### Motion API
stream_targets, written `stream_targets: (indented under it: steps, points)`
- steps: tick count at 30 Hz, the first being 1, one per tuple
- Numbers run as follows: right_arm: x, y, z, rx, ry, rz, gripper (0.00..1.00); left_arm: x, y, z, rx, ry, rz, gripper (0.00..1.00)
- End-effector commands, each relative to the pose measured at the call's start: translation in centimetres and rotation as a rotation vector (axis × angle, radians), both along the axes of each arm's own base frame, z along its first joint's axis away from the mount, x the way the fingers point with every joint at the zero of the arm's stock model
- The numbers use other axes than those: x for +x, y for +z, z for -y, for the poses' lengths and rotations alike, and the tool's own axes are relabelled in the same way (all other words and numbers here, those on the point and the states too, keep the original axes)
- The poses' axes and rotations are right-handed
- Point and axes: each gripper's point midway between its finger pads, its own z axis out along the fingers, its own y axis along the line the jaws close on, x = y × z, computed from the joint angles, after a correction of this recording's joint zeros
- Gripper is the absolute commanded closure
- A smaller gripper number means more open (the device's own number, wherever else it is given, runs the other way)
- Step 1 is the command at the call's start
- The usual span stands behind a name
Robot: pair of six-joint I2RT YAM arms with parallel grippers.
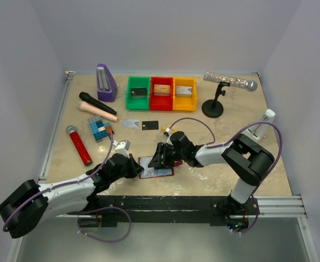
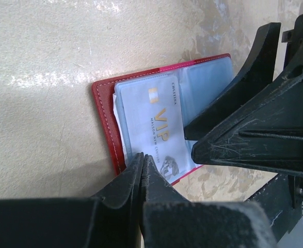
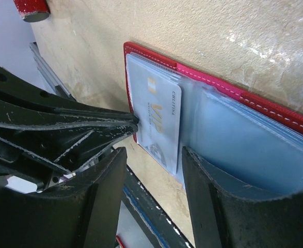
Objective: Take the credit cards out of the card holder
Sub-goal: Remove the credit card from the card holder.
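Note:
The dark red card holder [image 1: 149,161] lies open near the table's front edge, pale blue lining up. A silvery-grey VIP credit card [image 2: 159,129] sticks partly out of its left pocket, also seen in the right wrist view [image 3: 161,121]. My left gripper [image 2: 143,156] is shut, its tips resting at the card holder's near left edge [image 2: 104,119]. My right gripper [image 3: 154,155] is open, its jaws standing either side of the card's free end above the holder [image 3: 275,103]. A silver card [image 1: 130,123] and a black card [image 1: 150,125] lie loose on the table behind.
Green [image 1: 131,90], red [image 1: 161,99] and yellow [image 1: 184,100] trays stand at the back. Also here are a purple metronome [image 1: 106,83], black microphone [image 1: 97,103], red microphone [image 1: 79,145], tiled block [image 1: 98,129] and microphone stand [image 1: 212,108].

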Motion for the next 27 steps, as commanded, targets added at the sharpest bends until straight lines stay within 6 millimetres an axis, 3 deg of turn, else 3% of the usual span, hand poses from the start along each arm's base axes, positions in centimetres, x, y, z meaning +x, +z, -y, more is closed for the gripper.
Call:
stream_targets:
  steps: [1, 10, 27]
  points:
    - [-0.7, -1.5, 1.3, -0.083, 0.016, 0.002, 0.47, -0.5, -2.2, -2.5, 0.113, 0.059, -0.040, 1.00]
    - [-0.8, 0.8, -1.2, 0.097, 0.072, 0.022, 0.48, -0.5, -2.3, -2.8, 0.128, 0.064, -0.044, 1.00]
    - [-0.7, 2.9, -2.3, 0.254, 0.075, 0.051, 0.50, -1.0, -3.4, -2.7, 0.133, 0.049, -0.072, 1.00]
